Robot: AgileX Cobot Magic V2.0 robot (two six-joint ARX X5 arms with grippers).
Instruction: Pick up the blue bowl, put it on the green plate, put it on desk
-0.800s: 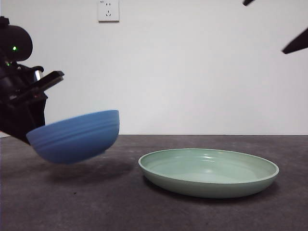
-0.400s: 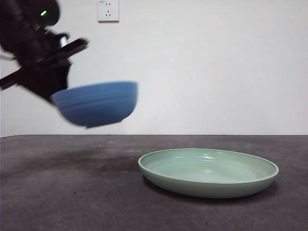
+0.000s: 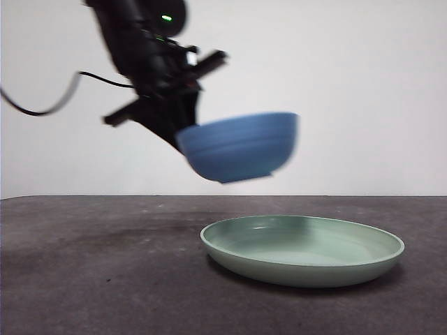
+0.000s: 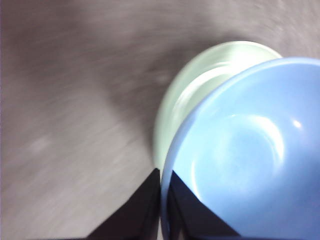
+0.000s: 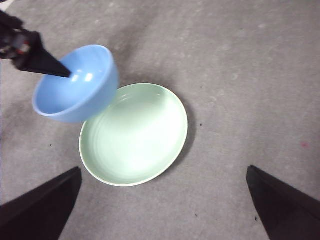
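Observation:
My left gripper is shut on the rim of the blue bowl and holds it in the air, above the left edge of the green plate. The left wrist view shows its jaws pinching the bowl's rim, with the plate below. The right wrist view shows the bowl over the plate's edge, which lies on the desk. My right gripper is open and empty, high above the desk.
The white wall stands behind the desk. Bare desk surface lies around the plate on all sides.
My left gripper has carried the blue bowl up and to the right, from low at the left to above the plate's left edge. The plate has not moved.

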